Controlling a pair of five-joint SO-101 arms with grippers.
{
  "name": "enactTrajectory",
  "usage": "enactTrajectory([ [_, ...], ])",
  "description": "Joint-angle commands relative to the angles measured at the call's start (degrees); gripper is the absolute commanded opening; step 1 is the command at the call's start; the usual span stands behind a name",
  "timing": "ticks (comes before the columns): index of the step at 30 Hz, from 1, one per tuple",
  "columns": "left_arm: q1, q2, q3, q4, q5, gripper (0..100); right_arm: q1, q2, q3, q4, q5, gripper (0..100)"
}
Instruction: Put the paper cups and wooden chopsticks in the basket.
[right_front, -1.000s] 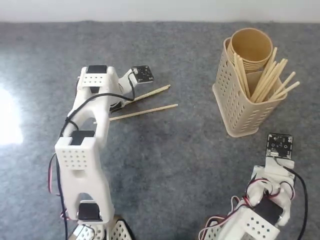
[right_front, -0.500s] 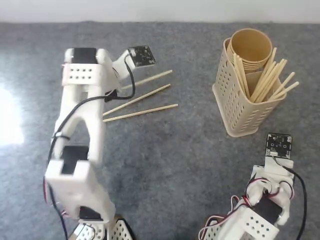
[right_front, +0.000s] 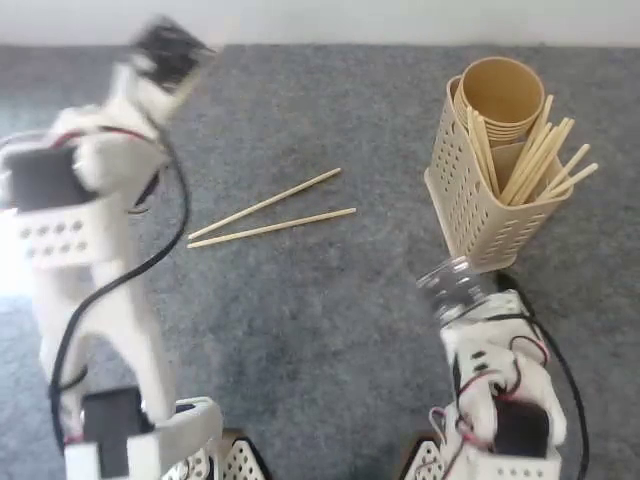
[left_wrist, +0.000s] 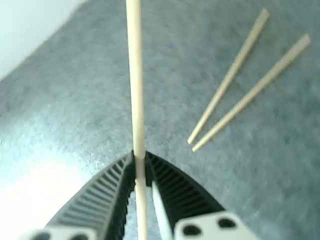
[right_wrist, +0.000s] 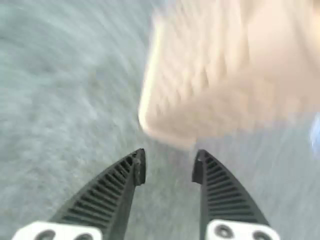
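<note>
Left wrist view is showing the left pincer (left_wrist: 140, 156) clenching on one wooden chopstick (left_wrist: 133, 75), the stick running straight out between the jaws. Two loose chopsticks (left_wrist: 227, 77) are lying side by side on the grey bench (left_wrist: 75, 100) beyond it, untouched. Over on the high view, those loose chopsticks are sitting mid-bench, well apart from the basket (right_front: 465, 220), which is standing upright and carrying stacked paper cups (right_front: 497, 85) and a bundle of chopsticks (right_front: 535, 160). And the right pincer (right_wrist: 170, 155) is hanging released, jaws spread, close to the basket's wall, gripping nothing.
</note>
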Motion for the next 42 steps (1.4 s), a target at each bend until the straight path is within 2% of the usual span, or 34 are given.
enactTrajectory([
  [1, -4.0, -7.9, 1.6, 0.2, 14.4, 1, -10.2, 8.3, -12.6, 2.3, 0.0, 23.1],
  [6, -1.2, -16.1, 12.8, -3.7, 22.0, 1, -16.6, 32.1, -29.7, 3.6, -0.7, 23.1],
  [10, 1.0, -28.3, 21.0, -7.5, 26.4, 1, -23.3, 52.1, -45.4, 6.5, 0.2, 23.1],
  [14, 1.0, -43.6, 33.5, -13.2, 28.0, 1, -28.7, 68.1, -56.6, 7.4, 5.7, 23.1],
  [18, 0.3, -56.2, 53.4, -22.3, 27.6, 1, -31.6, 81.3, -62.2, 5.1, 13.7, 23.1],
  [22, -6.0, -65.8, 68.2, -31.1, 28.0, 1, -31.5, 92.4, -66.1, 1.7, 17.8, 23.1],
  [26, -12.7, -75.4, 74.5, -36.5, 31.4, 1, -29.8, 103.7, -72.5, -0.3, 19.7, 23.1],
  [34, -13.1, -92.8, 84.6, -36.5, 35.8, 1, -28.3, 126.2, -92.0, -0.3, 23.0, 23.1],
  [42, -12.8, -92.2, 88.6, -37.0, 36.0, 1, -27.5, 149.5, -120.2, 3.4, 25.0, 23.1],
])
